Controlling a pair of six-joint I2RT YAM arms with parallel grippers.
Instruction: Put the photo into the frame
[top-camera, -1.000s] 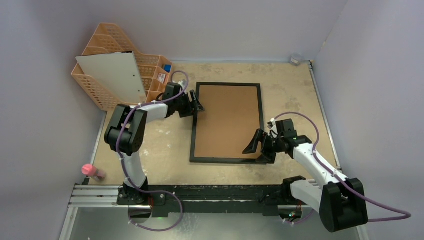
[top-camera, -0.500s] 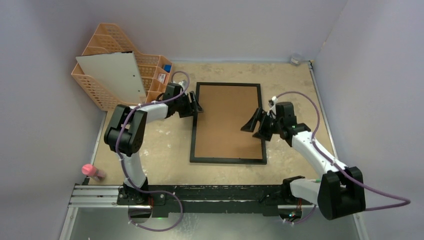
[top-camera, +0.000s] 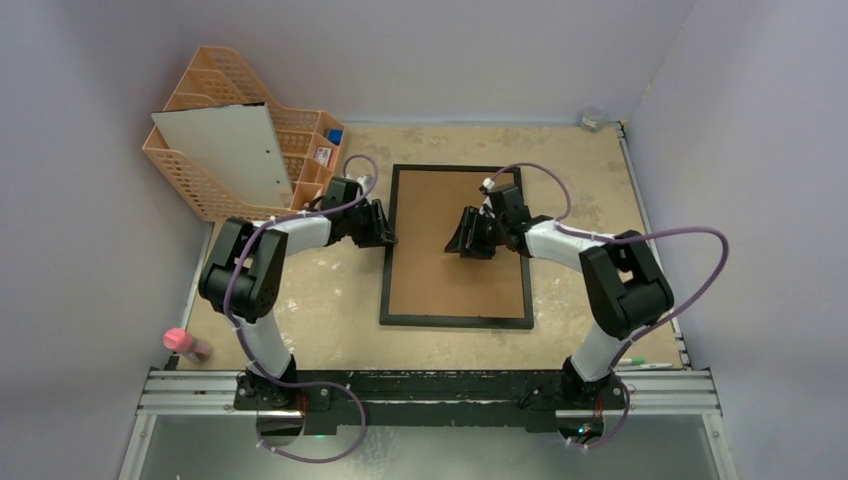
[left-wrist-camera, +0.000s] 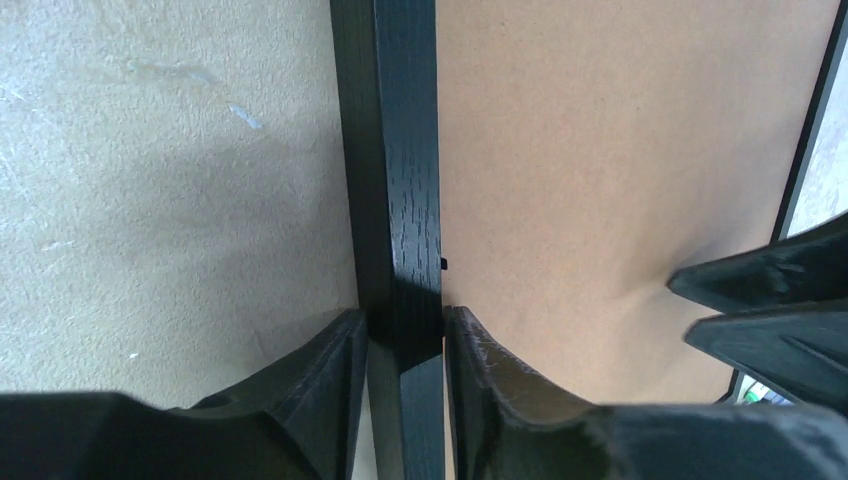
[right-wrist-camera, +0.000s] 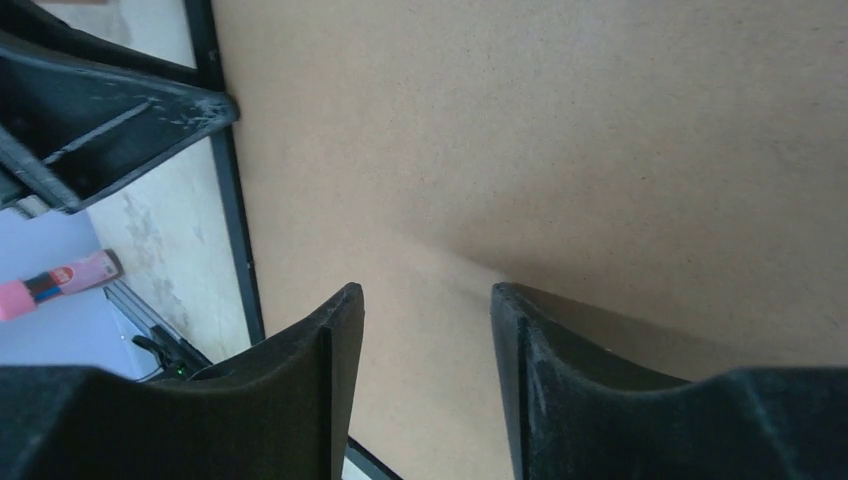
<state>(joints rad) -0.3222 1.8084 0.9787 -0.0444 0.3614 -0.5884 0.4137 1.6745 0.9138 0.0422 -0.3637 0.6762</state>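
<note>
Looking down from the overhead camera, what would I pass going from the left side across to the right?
Orange basket organiser → left gripper, at the left border of the frame → right gripper, over the frame's brown back → small round object in the far right corner.

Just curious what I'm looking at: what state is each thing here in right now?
frame: lying flat, brown back up
left gripper: clamped on frame's left border
right gripper: open, empty, above the brown back
white board: propped in orange organiser
</note>
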